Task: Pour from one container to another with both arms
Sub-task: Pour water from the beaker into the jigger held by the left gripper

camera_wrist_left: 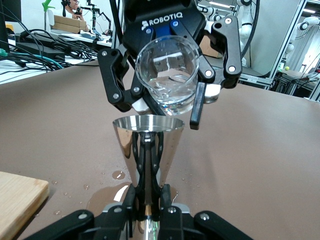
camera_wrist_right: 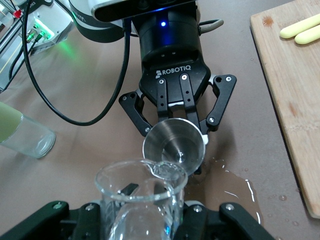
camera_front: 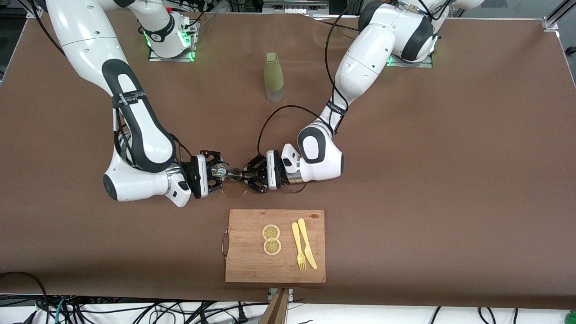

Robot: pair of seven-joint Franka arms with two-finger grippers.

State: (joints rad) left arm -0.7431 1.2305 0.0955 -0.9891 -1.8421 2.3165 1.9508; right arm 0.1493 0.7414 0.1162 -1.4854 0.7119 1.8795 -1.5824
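2 arms are recorded over the middle of the brown tabletop [camera_front: 405, 180], with grippers meeting nose to nose just beside the wooden cutting board [camera_front: 252, 265].

Item 1: the right gripper [camera_front: 219, 171], clamped on a clear glass beaker [camera_wrist_left: 167, 75]. The beaker is tipped, its lip set over the mouth of the metal cup [camera_wrist_right: 174, 146], and a little clear liquid is seen at the lip.

Item 2: the left gripper [camera_front: 245, 174], closed on the narrow lower part of the metal cup, a shiny cone held upright with its wide mouth upward.

Item 3: a wet patch [camera_wrist_right: 232, 187] with scattered droplets, noted on the tabletop beneath the 2 grippers.

Item 4: the cutting board, lying nearer the front camera than the grippers, with a metal handle at the end toward the right arm. On it are listed 2 lemon slices [camera_front: 271, 239], touching or nearly so, and beside them, toward the left arm's end, 1 yellow fork [camera_front: 298, 246] and 1 yellow knife [camera_front: 307, 243].

Item 5: a pale green bottle [camera_front: 273, 76] with a clear base, standing on the tabletop between the 2 arm bases; its contents cannot be made out.
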